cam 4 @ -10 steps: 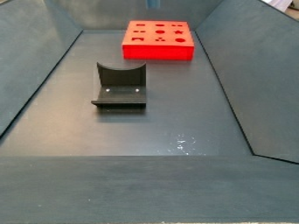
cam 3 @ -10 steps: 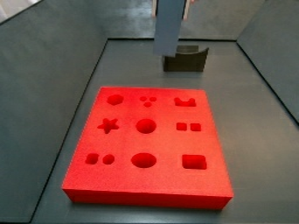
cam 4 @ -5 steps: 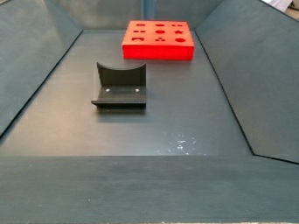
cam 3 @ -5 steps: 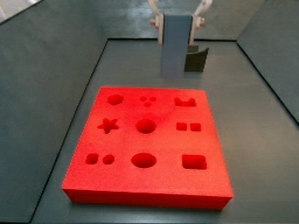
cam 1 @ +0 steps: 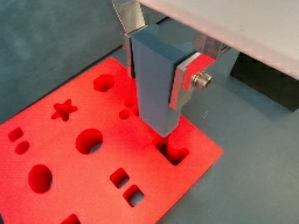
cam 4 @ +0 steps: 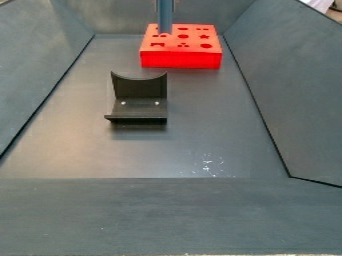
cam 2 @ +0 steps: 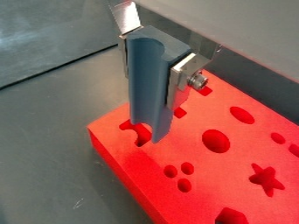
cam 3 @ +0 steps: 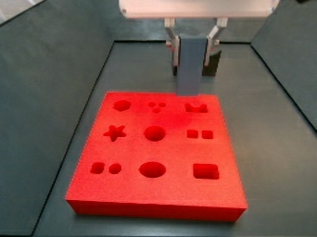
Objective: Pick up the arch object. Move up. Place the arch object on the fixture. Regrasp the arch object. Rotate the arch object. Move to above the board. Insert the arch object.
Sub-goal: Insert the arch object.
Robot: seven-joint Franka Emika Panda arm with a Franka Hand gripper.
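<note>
My gripper (cam 3: 194,39) is shut on the arch object (cam 3: 192,67), a slate blue-grey block held upright. In both wrist views the silver fingers (cam 1: 186,77) clamp its sides near the upper end. Its lower end hangs just above the red board (cam 3: 158,176), near the arch cutout (cam 1: 176,156) at the board's far edge. In a wrist view the block (cam 2: 146,87) stands over that cutout (cam 2: 136,133). The dark fixture (cam 4: 138,98) stands bare on the floor; in a side view it is mostly hidden behind the block (cam 3: 213,62).
The board (cam 4: 181,48) carries star, circle and square cutouts (cam 3: 154,134). Grey sloping walls (cam 4: 40,90) enclose the bin floor on all sides. The fixture sits between the board and the near end of the bin.
The gripper has lowered the arch object, so the block now hangs just over the board's far edge.
</note>
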